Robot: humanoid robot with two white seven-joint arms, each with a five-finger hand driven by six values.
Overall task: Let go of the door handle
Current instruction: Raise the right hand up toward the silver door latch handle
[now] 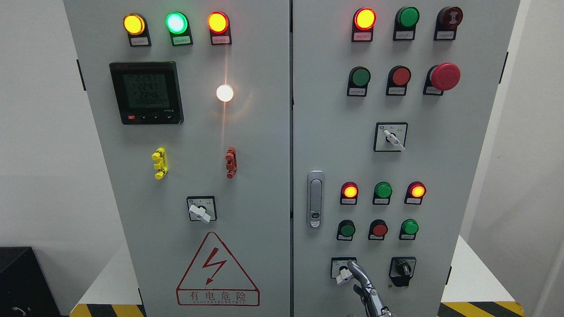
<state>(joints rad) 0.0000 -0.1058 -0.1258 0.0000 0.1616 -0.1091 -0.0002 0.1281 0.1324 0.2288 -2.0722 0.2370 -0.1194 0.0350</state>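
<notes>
Door handle (315,199) — well above a hand (363,281).

The grey cabinet (264,185) stands on a pale floor (473,275) marked with yellow-and-black hazard tape (482,308) at five and seven o'clock. At eight o'clock a black box (22,281) appears to rest on the floor, its base cut off from view.
</notes>
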